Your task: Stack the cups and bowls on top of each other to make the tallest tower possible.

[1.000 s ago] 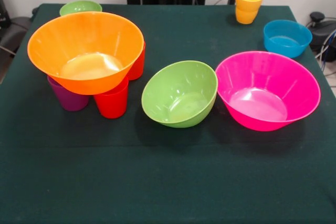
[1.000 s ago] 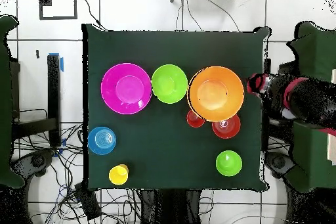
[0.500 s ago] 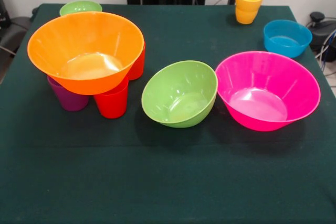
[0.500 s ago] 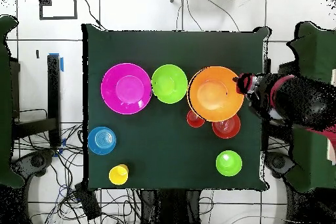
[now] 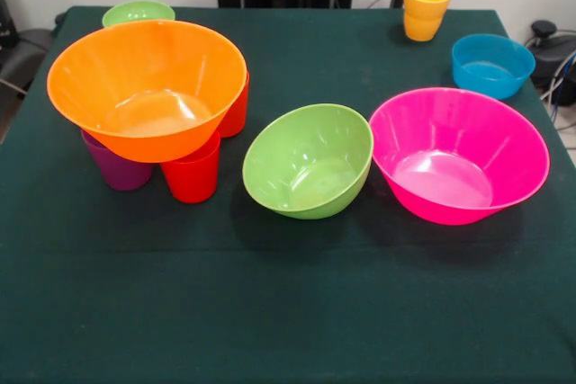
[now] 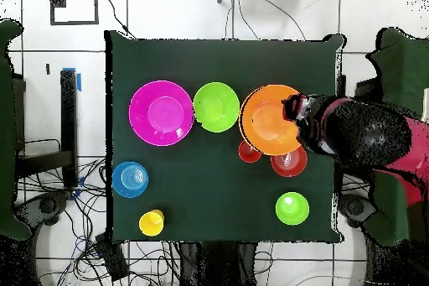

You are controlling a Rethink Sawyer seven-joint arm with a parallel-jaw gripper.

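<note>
Your arm (image 6: 369,136) reaches in over the large orange bowl (image 5: 148,87), perched on the red cups (image 5: 192,173) and purple cup (image 5: 117,171) at far left; whether its gripper (image 6: 295,111) is spread or closed cannot be told. The pink bowl (image 5: 459,155), light green bowl (image 5: 309,159), blue bowl (image 5: 491,64), small green bowl (image 5: 138,12) and yellow cup (image 5: 426,8) stand apart, unstacked. The tower looks barely begun; next you need a steady descent without tipping that perch.
</note>
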